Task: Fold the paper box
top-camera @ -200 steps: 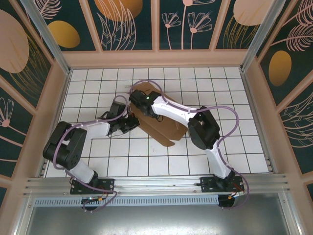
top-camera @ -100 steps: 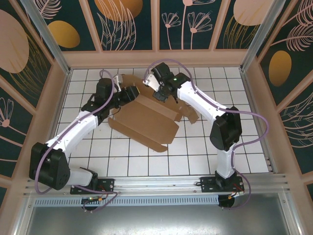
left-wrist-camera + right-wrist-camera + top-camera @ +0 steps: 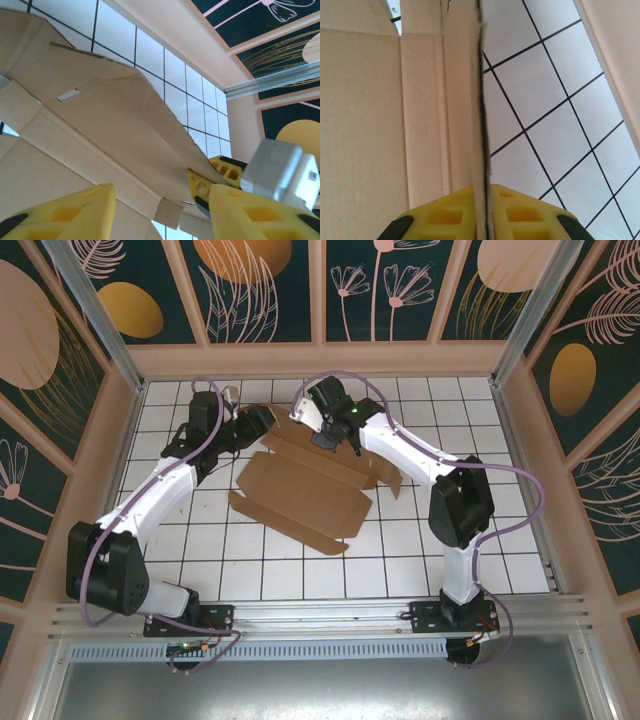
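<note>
Shifted toward the upper left, the left gripper stands with jaws parted by the paper box; the right gripper pinches its upper flap edge

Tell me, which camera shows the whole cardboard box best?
The top external view: the whole paper box fits in it, flaps and all. The left wrist view gives a close-up of a raised flap; the right wrist view, one edge pinched in the right hand.
</note>
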### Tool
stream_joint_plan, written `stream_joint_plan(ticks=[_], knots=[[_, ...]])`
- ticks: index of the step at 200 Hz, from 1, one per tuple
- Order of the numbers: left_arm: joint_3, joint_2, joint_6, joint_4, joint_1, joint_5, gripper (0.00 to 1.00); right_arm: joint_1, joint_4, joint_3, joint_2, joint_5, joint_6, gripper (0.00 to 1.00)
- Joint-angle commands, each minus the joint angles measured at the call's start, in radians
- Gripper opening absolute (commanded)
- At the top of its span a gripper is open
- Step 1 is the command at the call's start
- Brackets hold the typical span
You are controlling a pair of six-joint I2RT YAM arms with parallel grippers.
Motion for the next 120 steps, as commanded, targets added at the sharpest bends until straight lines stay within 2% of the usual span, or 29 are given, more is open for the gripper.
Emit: stream_joint_plan(ticks=[1,14,74,120], knots=[[0.057,0.050,-0.058,0.043,0.001,0.069,0.55,0.022,0.049,-0.023,-0.033,0.029,-0.032,0.09],[0.079,0.074,-0.062,0.037,0.002,0.066,0.56,0.035,0.083,-0.050,-0.036,0.063,-0.045,0.00],[0.150,0.162,-0.059,0.046,0.003,0.067,0.57,0.053,0.134,-0.113,-0.051,0.100,-0.073,0.00],[0.175,0.225,-0.094,0.046,0.002,0.068,0.48,0.056,0.136,-0.115,-0.056,0.097,-0.081,0.00]])
